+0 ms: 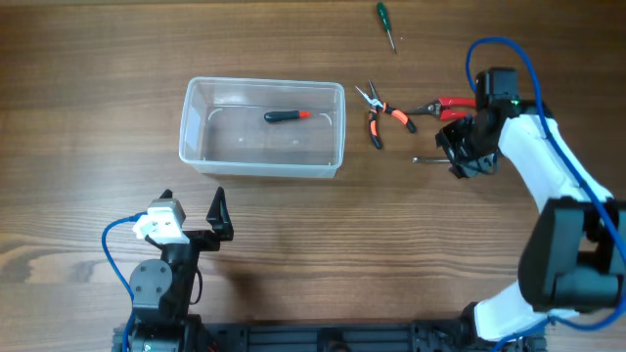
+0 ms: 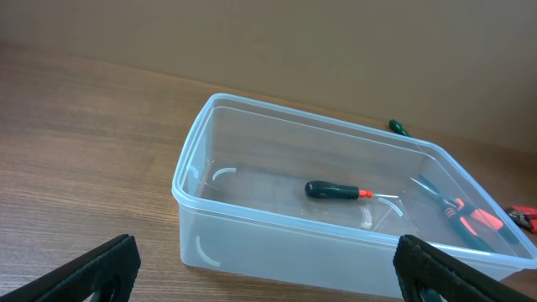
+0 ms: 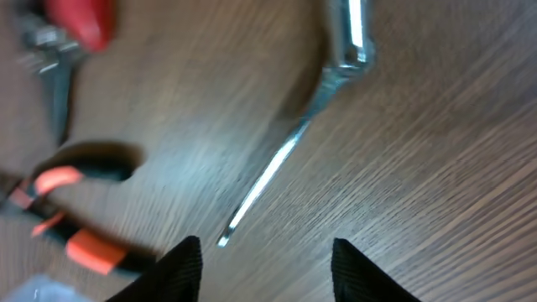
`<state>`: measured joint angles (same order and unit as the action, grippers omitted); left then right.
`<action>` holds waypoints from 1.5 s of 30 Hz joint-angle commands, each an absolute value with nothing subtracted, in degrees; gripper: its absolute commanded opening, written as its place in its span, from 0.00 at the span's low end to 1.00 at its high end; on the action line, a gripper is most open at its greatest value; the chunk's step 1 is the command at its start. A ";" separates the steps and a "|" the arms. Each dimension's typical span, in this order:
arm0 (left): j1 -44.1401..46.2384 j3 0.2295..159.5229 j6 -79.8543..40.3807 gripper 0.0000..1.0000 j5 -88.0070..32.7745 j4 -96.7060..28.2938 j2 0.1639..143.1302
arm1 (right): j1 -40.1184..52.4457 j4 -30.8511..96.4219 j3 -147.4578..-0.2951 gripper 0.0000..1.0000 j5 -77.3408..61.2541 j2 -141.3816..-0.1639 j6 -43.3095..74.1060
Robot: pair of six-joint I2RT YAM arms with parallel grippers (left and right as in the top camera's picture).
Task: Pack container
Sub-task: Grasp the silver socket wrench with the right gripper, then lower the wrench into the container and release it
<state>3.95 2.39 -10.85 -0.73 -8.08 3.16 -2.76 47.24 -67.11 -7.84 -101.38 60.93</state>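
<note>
The clear plastic container (image 1: 196,127) stands left of centre, with a black-and-orange screwdriver (image 1: 287,115) lying in it. In the left wrist view the container (image 2: 277,239) is just ahead, the screwdriver (image 2: 336,191) on its floor. My left gripper (image 1: 193,207) is open and empty, below the tub; its fingers (image 2: 264,281) frame the near wall. My right gripper (image 1: 458,154) is open and empty, low over a silver metal tool (image 1: 425,159). In the right wrist view the tool (image 3: 277,164) lies just ahead of the open fingers (image 3: 267,273).
Orange-and-black pliers (image 1: 377,115) lie right of the tub and show in the right wrist view (image 3: 75,210). Red-handled pliers (image 1: 448,105) lie by the right arm. A green screwdriver (image 1: 387,24) lies at the far edge.
</note>
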 commanded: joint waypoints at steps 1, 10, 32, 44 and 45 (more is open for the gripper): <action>3.62 2.15 -11.35 1.00 -0.58 -8.12 3.07 | -4.14 46.96 -67.07 0.46 -9.41 -106.24 69.23; 3.62 2.15 -11.35 1.00 -0.58 -8.12 3.07 | -4.75 44.58 -67.07 0.29 -10.33 -110.37 69.67; 3.62 2.15 -11.35 1.00 -0.58 -8.12 3.07 | 3.11 39.20 -79.55 0.04 -17.91 -99.13 17.32; 3.62 2.15 -11.35 1.00 -0.58 -8.12 3.07 | 27.53 34.92 -85.45 0.04 -17.89 -96.75 -24.03; 3.62 2.13 -11.35 1.00 -0.58 -8.12 3.07 | 29.21 34.92 -85.45 0.04 -17.89 -98.08 -28.64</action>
<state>3.95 2.39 -10.85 -0.73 -8.08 3.16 24.71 34.72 -86.02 -16.95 -93.78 -9.34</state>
